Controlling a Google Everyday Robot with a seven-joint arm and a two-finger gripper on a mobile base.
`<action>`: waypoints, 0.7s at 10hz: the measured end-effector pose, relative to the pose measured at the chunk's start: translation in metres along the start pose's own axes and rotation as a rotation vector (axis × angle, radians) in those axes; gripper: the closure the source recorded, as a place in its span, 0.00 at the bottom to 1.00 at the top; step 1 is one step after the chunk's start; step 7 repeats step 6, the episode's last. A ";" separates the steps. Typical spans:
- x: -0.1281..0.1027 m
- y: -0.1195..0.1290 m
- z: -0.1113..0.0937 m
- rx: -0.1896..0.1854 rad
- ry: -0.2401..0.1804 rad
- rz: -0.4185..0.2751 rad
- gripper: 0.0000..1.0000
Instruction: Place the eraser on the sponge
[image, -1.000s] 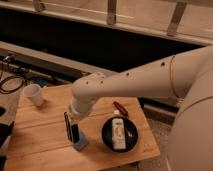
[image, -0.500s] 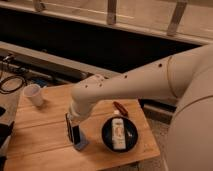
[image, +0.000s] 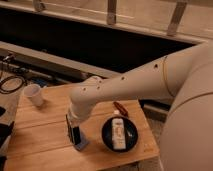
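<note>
The light-blue sponge (image: 81, 144) is near the front of the wooden table (image: 40, 135). My black gripper (image: 71, 124) is above the sponge, at the end of the white arm that reaches in from the right. The sponge lies flat, just left of the round black dish.
A round black dish (image: 119, 134) holds a white oblong bar (image: 118, 132). A small reddish object (image: 120, 108) lies behind the dish. A white cup (image: 33, 94) stands at the table's back left. Cables lie off the table's left edge.
The arm has shifted slightly; the gripper stays above the sponge in all frames.
</note>
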 end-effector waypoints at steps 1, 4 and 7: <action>0.000 -0.001 0.001 0.003 -0.001 0.003 1.00; 0.001 -0.001 0.003 0.010 -0.003 0.009 1.00; 0.001 0.000 0.007 0.014 -0.003 0.011 1.00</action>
